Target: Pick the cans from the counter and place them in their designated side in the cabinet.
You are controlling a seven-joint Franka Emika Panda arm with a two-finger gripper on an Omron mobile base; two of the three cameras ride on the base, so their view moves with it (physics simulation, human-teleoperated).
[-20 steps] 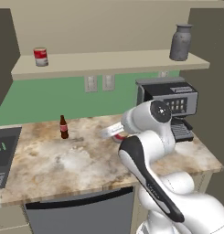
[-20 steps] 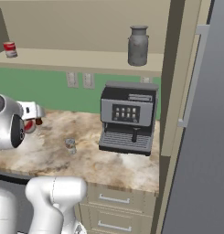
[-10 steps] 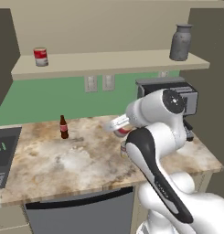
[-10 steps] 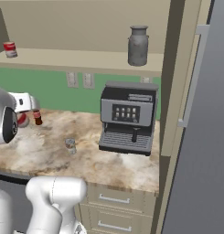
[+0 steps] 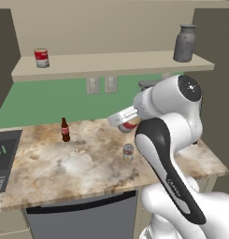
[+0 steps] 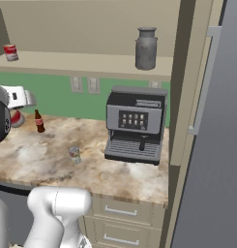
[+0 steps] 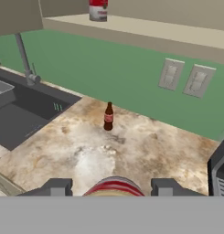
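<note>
My gripper (image 7: 112,188) is shut on a red-and-white can (image 7: 113,186), which sits between the two finger tips (image 7: 58,186). From the left base view the gripper (image 5: 126,122) holds this can (image 5: 130,126) in the air above the marbled counter (image 5: 88,163). A second can (image 5: 128,152) with a greyish label stands on the counter just below it, also seen as the small can (image 6: 74,154) left of the coffee machine. Another red-and-white can (image 5: 41,58) stands at the left end of the cabinet shelf (image 5: 111,60).
A grey metal jug (image 5: 185,43) stands at the shelf's right end. A slim brown bottle (image 5: 65,130) stands on the counter by the green wall. A coffee machine (image 6: 136,125) is at the counter's right, and a dark sink (image 7: 17,107) at the left.
The arm has swung so that its upper joint sits further right. The held can has risen a little over the counter. The grip stays shut.
</note>
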